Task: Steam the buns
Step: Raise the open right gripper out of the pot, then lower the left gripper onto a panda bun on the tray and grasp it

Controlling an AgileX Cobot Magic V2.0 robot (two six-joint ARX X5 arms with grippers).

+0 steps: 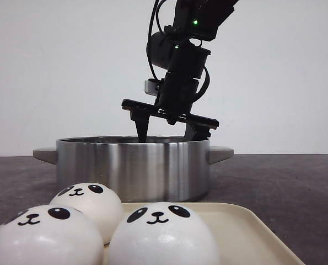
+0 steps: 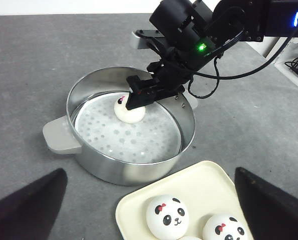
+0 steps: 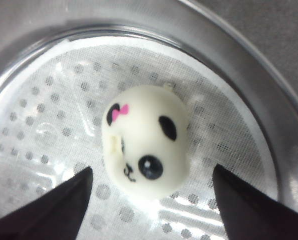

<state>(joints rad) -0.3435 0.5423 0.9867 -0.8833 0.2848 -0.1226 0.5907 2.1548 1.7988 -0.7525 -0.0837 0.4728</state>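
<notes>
**Inspector:** State of the right gripper [image 1: 169, 131]?

**Assessor:** Spread wide, with fingertips dipped below the rim of the steel steamer pot [image 1: 133, 165]. Holding nothing. Standing either side of one panda bun [image 3: 143, 142], with no contact visible in the right wrist view.

**Inspector:** Position of that bun?

**Assessor:** Resting on the perforated liner [image 3: 53, 100] inside the pot, off centre, toward the right arm's side. Tipped over, with face and pink bow turned up rather than sitting square on its base.

**Inspector:** Remainder of the batch?

**Assessor:** Three buns [image 1: 86, 201] upright on the cream tray [image 1: 246, 232], just in front of the pot and packed close together. Left gripper [image 2: 149, 210] hovering above tray and pot, likewise spread wide and empty.

**Inspector:** Hazards from here?

**Assessor:** Judged, not observed:
- Clipping the tilted bun with a fingertip on the way out, and so rolling it further or dragging the liner.
- Striking the pot rim if lifted at an angle.
- Crowding later, with the first bun lying skewed and taking more floor than needed.
- Nudging a neighbour off the tray at the next pick, given the tight packing.

**Inspector:** Recommendation?

**Assessor:** Withdraw straight up and keep the fingers wide until clear of the rim.
</notes>
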